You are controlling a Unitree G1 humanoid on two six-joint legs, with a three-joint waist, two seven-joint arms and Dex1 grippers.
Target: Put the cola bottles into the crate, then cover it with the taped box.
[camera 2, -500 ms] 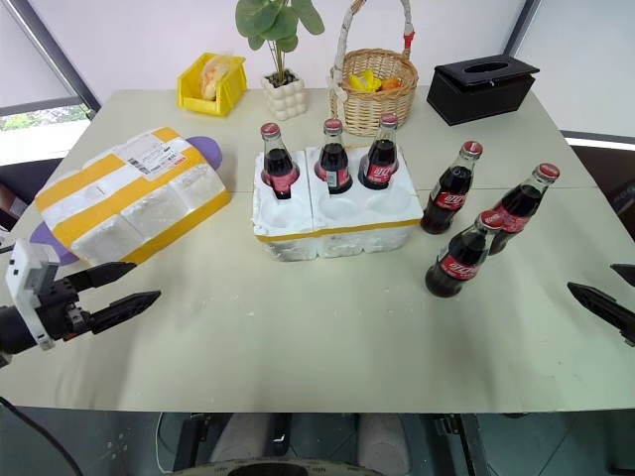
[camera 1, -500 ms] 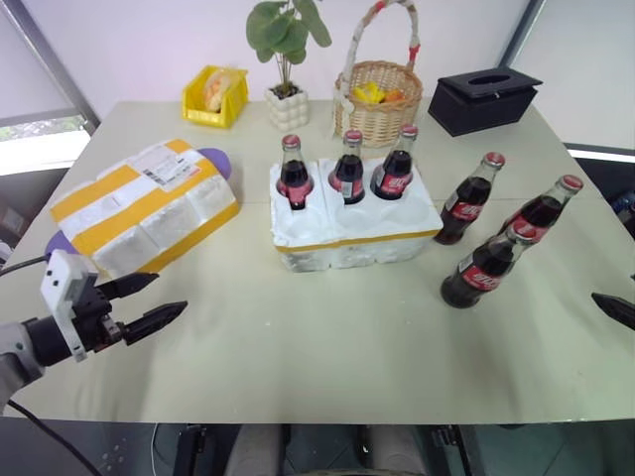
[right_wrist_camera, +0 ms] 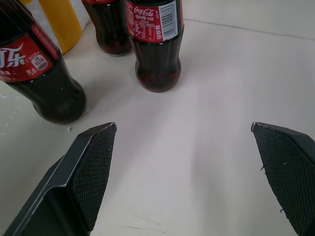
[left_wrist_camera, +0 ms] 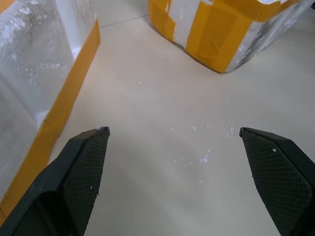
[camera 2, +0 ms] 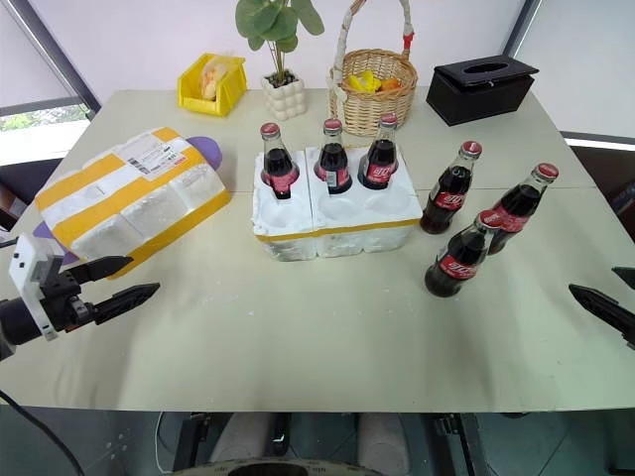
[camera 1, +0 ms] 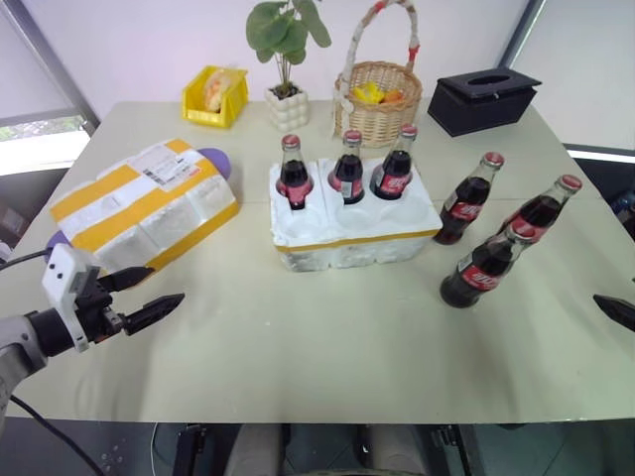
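Observation:
Three cola bottles (camera 1: 347,169) stand in the back row of the crate (camera 1: 357,236), a low white foam block with a yellow band, at the table's middle. Three more cola bottles (camera 1: 483,270) stand on the table right of it, and they appear close up in the right wrist view (right_wrist_camera: 155,44). The taped box (camera 1: 144,203) lies at the left. My left gripper (camera 1: 164,286) hovers open just in front of the box's near corner, nothing between its fingers (left_wrist_camera: 83,167). At the right table edge my right gripper (camera 2: 595,280) is open and empty, short of the loose bottles.
Along the far edge stand a yellow bin (camera 1: 215,96), a potted plant (camera 1: 288,99), a woven basket (camera 1: 379,99) and a black box (camera 1: 483,99). A purple object (camera 1: 213,159) pokes out from under the taped box. Bare tabletop (camera 1: 317,337) lies in front of the crate.
My left gripper has edged slightly forward, closer to the taped box. The bottles, crate and right gripper have stayed put.

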